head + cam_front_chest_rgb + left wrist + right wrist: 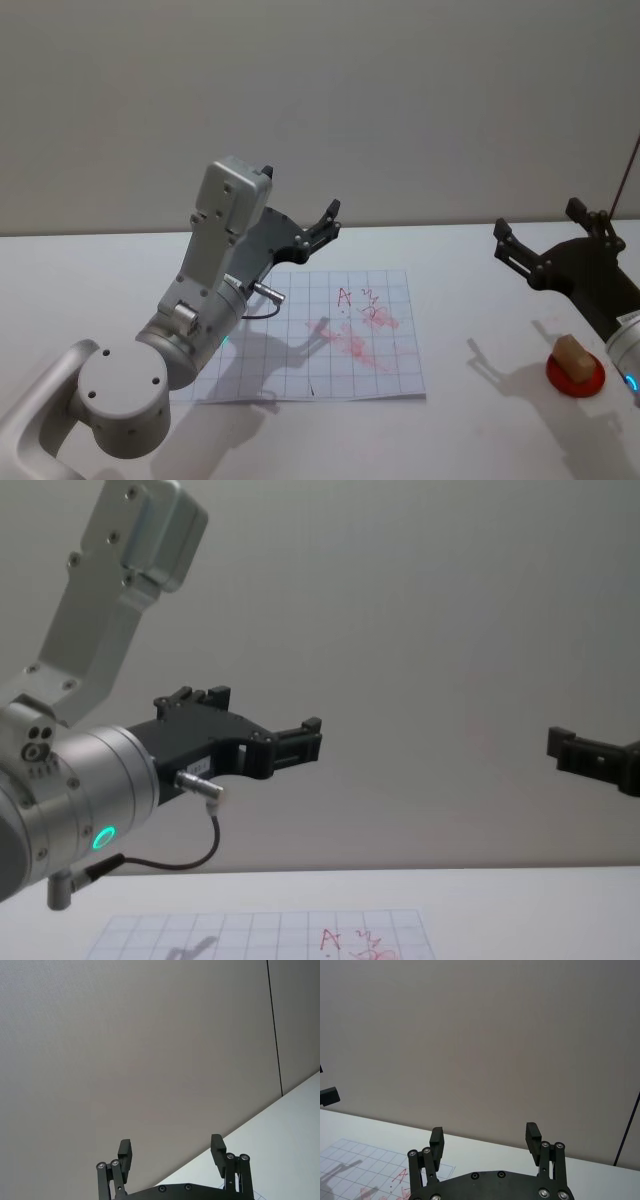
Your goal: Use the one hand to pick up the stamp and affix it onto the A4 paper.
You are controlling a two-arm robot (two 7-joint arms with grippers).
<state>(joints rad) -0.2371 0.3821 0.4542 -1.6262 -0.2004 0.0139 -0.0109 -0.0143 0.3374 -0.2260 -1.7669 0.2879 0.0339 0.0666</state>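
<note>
Both grippers up off the table (pixel 480 275), the stamp (pixel 572 357) sitting on its red pad (pixel 575 389).
The left gripper (pixel 328 222) hangs over the far edge of the A4 paper (pixel 300 335), jaws apart and empty. The sheet lies flat, with red ink marks right of its middle. Further right, the right gripper (pixel 540 230) hovers with its jaws apart too, and the stamp stands under that arm, well right of the paper.

The head view looks steeply down on the desk (pixel 480 255) and paper (pixel 392 292); the chest view, lower, faces level across both. Wrist views look past left pincer (pixel 171 1151) and right pincer (pixel 483 1141) toward the wall (pixel 150 1050).
</note>
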